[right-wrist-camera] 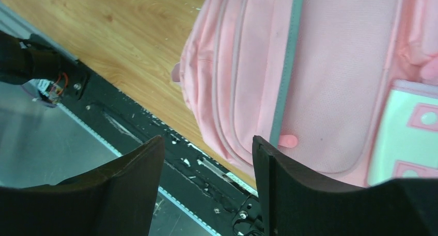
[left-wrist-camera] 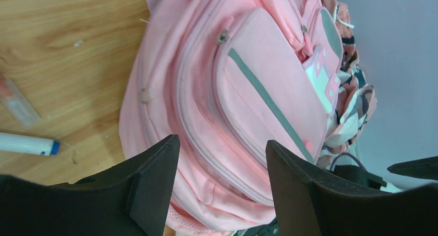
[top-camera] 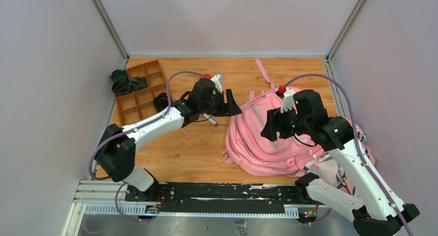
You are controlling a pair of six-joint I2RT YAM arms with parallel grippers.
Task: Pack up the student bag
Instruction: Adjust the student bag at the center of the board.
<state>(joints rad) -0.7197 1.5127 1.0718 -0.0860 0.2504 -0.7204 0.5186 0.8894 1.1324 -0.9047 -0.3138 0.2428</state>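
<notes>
Wooden tabletop (top-camera: 196,153), grey walls on three sides, arms mounted on a black rail along the near edge.

- The student bag (top-camera: 258,143) lies flat on the right half of the tabletop, front pockets up and straps toward the far edge. My guess is it is laid this way so that the zips face the arms.
- Its front pocket carries a grey strip (left-wrist-camera: 268,101). The zip pull (left-wrist-camera: 223,37) sits at the pocket's end, and the pockets look closed as far as I can see, so packing appears not yet begun.
- A patterned cloth bundle (left-wrist-camera: 356,107) touches the student bag on the side toward the right edge. It is probably waiting to go in.
- A marker (left-wrist-camera: 26,144) lies on bare wood just left of the student bag.
- A divided wooden tray (top-camera: 135,90) stands in the far left corner with dark items in and beside it; I cannot tell what they are.

Left gripper (left-wrist-camera: 222,145): jaws spread wide with nothing between them. It hangs above the student bag's left side, pointed at the pocket seams, and touches no fabric.

Right gripper (right-wrist-camera: 208,143): also wide apart and empty. It hovers over the student bag's front pocket, clear of the cloth.

Both look set to take hold of a zip or flap.
</notes>
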